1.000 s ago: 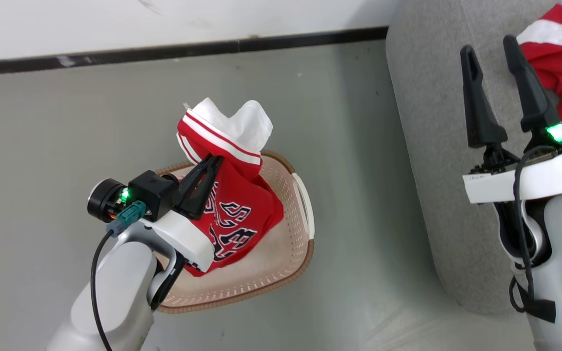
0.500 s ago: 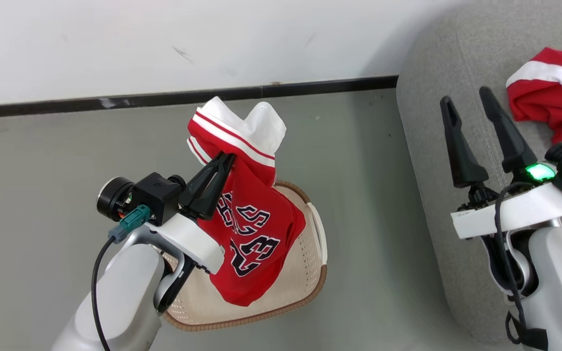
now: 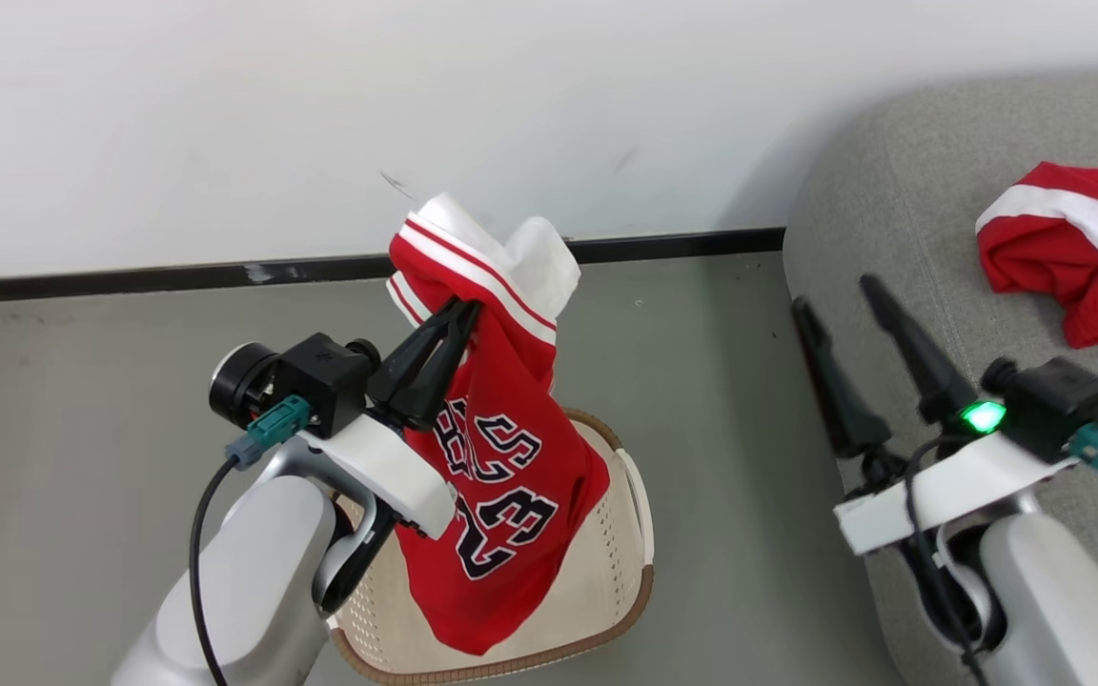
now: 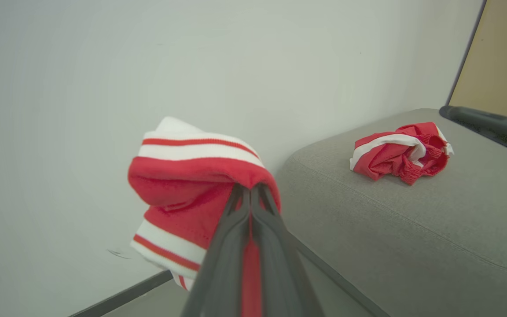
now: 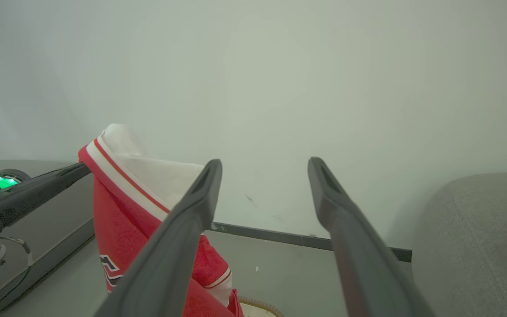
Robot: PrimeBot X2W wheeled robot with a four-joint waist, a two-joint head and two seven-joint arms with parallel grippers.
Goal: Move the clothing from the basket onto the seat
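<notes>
My left gripper [image 3: 463, 310] is shut on a red jersey [image 3: 501, 476] with white bands and black-and-white lettering. It hangs lifted above the cream basket [image 3: 620, 581], its hem still over the basket's inside. The same jersey [image 4: 192, 185] bunches over my closed fingers in the left wrist view, and the jersey [image 5: 121, 207] also appears at the left of the right wrist view. A second red garment [image 3: 1068, 252] with a white band lies crumpled on the grey sofa seat [image 3: 892, 238]; the garment [image 4: 398, 152] rests there too. My right gripper [image 3: 835, 291] stands open and empty at the sofa's edge.
A white wall with a black baseboard [image 3: 130, 278] runs behind the grey floor [image 3: 82, 410]. The sofa [image 4: 412, 229] fills the right side. A tan panel [image 4: 500, 57] stands beyond the sofa in the left wrist view.
The left gripper has raised the jersey higher out of the basket. The head camera has tilted up, showing more wall and sofa. The right gripper stays open, lower in the picture.
</notes>
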